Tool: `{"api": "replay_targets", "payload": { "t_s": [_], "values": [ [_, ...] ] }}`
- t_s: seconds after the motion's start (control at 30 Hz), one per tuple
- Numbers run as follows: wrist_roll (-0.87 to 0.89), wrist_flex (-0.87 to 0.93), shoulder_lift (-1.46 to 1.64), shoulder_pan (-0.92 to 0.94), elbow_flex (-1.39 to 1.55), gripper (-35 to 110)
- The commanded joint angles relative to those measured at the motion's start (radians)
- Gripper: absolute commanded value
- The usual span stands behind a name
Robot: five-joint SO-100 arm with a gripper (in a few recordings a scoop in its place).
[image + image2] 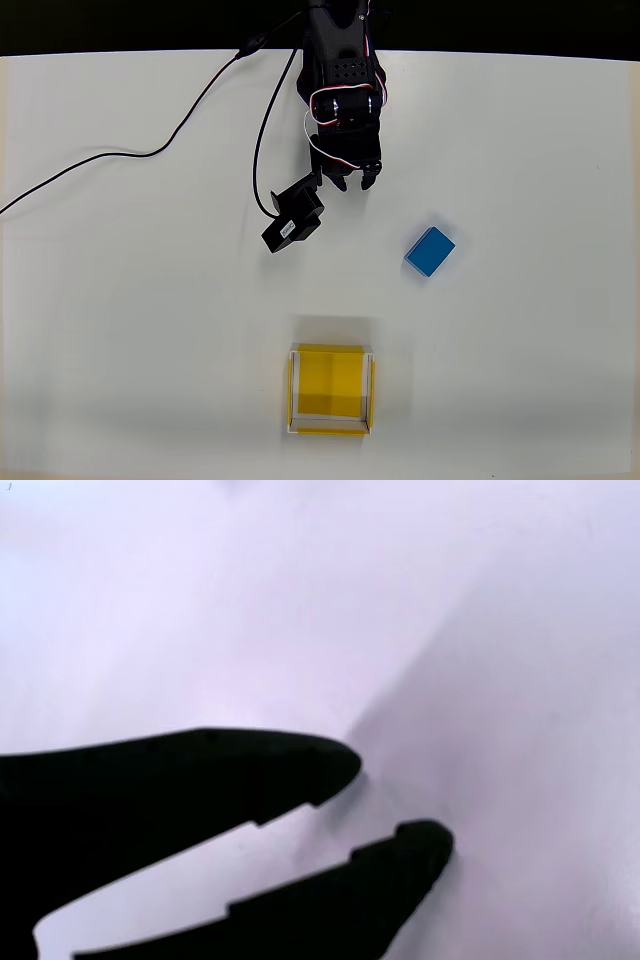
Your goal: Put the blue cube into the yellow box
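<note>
Reaching with the gripper [354, 183] parted and empty, the arm risks nudging the cube [430, 251], which lies on the tabletop [120, 330] to its lower right, far from the box [331, 432], if descent is off-centre.

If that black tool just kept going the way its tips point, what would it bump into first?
Probably only the bare white table. In the overhead view the tool points down the picture, so the blue cube lies off to the right of its line. The yellow box sits further along, though height is unclear.
</note>
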Motion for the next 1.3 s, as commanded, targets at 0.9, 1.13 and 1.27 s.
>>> {"api": "replay_targets", "payload": {
  "t_s": [0.9, 1.13, 1.27],
  "values": [
    [0.423, -0.071, -0.574, -0.078, -0.62, 32],
    [0.635, 0.003, -0.943, -0.1, -1.006, 40],
    [0.749, 0.032, -1.147, -0.101, -1.186, 42]
  ]
}}
